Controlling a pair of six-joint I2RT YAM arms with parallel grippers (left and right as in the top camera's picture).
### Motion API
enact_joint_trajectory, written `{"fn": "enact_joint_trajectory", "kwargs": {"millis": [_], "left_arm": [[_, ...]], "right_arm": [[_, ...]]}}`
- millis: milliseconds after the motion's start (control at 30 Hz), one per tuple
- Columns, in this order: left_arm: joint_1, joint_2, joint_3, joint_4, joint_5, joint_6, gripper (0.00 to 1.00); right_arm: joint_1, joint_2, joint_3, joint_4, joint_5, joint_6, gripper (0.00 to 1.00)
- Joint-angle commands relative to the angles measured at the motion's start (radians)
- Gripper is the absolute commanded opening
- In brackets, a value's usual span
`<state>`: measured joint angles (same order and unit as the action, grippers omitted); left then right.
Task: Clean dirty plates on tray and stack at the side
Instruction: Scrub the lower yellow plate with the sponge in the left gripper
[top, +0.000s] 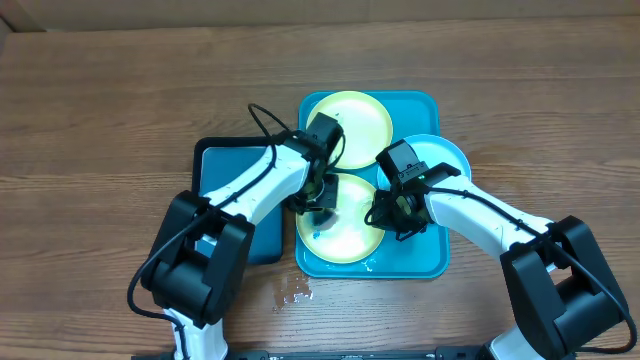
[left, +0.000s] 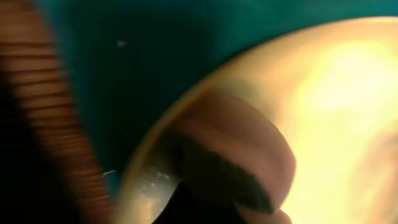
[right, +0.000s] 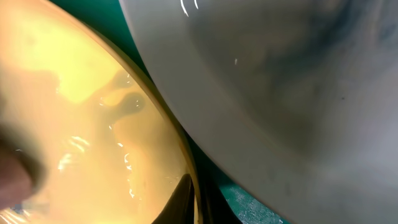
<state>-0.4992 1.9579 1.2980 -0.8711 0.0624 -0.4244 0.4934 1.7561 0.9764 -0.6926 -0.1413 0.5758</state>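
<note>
on the tray: all three plates, none stacked aside yet
left gripper: pressed together, at near plate left edge
right gripper: pressed together, at its right edge; anything pinched, can't tell
step, my read: scrub near plate; steady one rim, wipe smears centre-out, light pressure
count: two yellow-green (near plate, far plate), one light blue plate, one dark blue tray

On the table, the tray lies in the middle, with a smaller tray just beside it on the left. Three plates lie in the tray: the far plate behind, the near plate before it, and the right plate overlapping the right rim. A few drops lie on the table before the tray's near left corner.
</note>
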Motion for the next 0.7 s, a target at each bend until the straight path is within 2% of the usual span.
{"fn": "enact_joint_trajectory", "kwargs": {"millis": [0, 67, 133, 200, 300, 400, 533, 667], "left_arm": [[0.035, 0.037, -0.023, -0.042, -0.255, -0.024, 0.04], [0.035, 0.037, -0.023, -0.044, -0.268, -0.011, 0.04], [0.035, 0.037, -0.023, -0.030, -0.210, 0.013, 0.04], [0.034, 0.037, -0.023, -0.003, -0.048, 0.042, 0.04], [0.032, 0.040, -0.024, 0.066, 0.287, 0.047, 0.04], [0.014, 0.045, -0.024, 0.145, 0.453, 0.045, 0.04], [-0.014, 0.051, -0.024, 0.142, 0.445, 0.044, 0.04], [-0.021, 0.053, -0.024, 0.019, 0.259, 0.047, 0.04]], "right_arm": [[0.005, 0.053, -0.022, -0.008, 0.089, 0.023, 0.04], [0.005, 0.053, -0.022, -0.008, 0.089, 0.023, 0.04], [0.005, 0.053, -0.022, -0.008, 0.089, 0.019, 0.04], [0.005, 0.053, -0.022, -0.009, 0.089, 0.019, 0.04], [0.005, 0.053, -0.022, -0.008, 0.089, 0.019, 0.04], [0.005, 0.053, -0.022, -0.010, 0.090, 0.019, 0.04], [0.005, 0.053, -0.022, -0.019, 0.089, 0.019, 0.04], [0.005, 0.053, -0.022, -0.027, 0.096, 0.020, 0.04]]}}
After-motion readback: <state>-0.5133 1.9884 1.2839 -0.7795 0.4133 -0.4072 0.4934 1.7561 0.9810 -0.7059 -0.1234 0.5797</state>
